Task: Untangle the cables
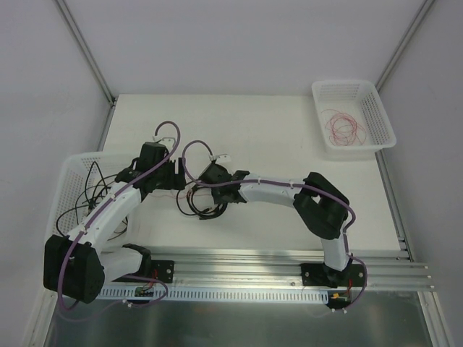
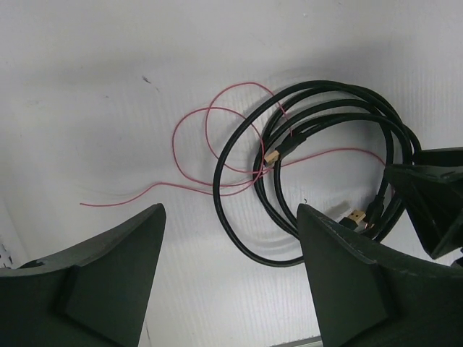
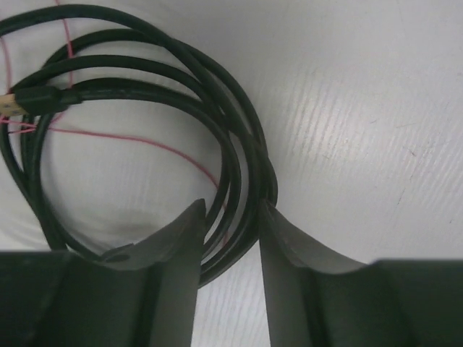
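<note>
Two grippers were pictured over one bundle of cables (image 2: 325,85) lying on the white table (image 1: 275,137) between the two arms. About four black loops were counted, crossed by one thin red wire (image 2: 177,137), with at least two gold-tipped plug ends (image 2: 271,155) visible. The left gripper (image 2: 230,210) was spread wide, the bundle lying just ahead of its right-hand finger. The right gripper (image 3: 231,210) was narrowed around several black strands at the bundle's far edge; whether they were actually pinched could not be told. Two white baskets were seen: one (image 1: 72,163) at the left holding more black cables (image 1: 90,191), one (image 1: 347,85) at the far right holding coiled red wire (image 1: 343,126).
</note>
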Controlling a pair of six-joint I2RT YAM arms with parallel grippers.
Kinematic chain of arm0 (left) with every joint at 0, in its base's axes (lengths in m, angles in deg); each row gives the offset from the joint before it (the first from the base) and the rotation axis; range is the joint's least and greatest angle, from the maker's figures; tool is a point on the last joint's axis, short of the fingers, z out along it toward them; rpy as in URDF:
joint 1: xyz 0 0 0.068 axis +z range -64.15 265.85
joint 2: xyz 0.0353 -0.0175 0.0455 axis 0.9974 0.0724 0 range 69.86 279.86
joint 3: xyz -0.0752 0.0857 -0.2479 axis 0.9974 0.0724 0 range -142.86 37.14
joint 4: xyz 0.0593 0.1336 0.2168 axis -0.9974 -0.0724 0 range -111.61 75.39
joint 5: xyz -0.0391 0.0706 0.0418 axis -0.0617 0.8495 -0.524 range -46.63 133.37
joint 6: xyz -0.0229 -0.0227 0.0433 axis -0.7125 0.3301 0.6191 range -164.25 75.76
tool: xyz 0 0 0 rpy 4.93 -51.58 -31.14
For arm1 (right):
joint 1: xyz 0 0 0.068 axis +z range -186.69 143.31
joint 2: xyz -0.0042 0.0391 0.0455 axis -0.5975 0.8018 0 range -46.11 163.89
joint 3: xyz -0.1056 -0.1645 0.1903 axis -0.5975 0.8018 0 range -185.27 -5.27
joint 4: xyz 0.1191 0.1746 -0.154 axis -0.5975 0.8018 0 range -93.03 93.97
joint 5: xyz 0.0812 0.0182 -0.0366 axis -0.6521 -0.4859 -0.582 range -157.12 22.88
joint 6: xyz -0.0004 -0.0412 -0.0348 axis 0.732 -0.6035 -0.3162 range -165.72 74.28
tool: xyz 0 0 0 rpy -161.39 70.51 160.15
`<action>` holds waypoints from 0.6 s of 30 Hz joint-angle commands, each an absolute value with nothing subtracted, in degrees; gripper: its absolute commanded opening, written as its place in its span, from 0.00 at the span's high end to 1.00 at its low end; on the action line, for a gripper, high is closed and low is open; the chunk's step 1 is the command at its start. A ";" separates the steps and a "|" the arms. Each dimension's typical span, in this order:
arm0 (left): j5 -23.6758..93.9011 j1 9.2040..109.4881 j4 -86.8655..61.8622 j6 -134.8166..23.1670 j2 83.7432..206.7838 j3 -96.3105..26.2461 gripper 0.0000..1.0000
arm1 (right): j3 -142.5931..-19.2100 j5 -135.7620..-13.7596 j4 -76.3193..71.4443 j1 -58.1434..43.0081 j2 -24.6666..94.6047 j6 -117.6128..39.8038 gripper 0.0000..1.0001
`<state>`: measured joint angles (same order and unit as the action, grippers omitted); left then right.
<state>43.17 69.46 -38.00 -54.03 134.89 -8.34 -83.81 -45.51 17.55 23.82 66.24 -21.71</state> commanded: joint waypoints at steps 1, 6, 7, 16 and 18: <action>42.16 70.02 -38.69 -54.53 134.54 -9.18 0.26 | -84.11 -41.03 19.73 23.95 66.48 -18.82 0.65; 40.92 70.03 -38.77 -54.35 135.25 -9.36 0.26 | -79.80 -38.12 19.47 23.51 62.71 -19.79 0.86; 40.56 70.03 -38.69 -54.35 135.42 -9.27 0.26 | -78.58 -37.25 19.64 23.42 61.91 -20.14 0.89; 38.45 69.94 -38.69 -54.18 136.74 -9.36 0.26 | -75.14 -35.30 22.19 21.40 43.91 -27.17 0.99; 37.75 70.03 -38.69 -54.26 137.00 -9.53 0.26 | -75.67 -34.26 24.20 20.96 38.89 -28.67 0.99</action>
<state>40.24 69.46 -38.00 -54.05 136.62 -8.34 -73.89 -37.93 21.81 21.39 47.16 -25.36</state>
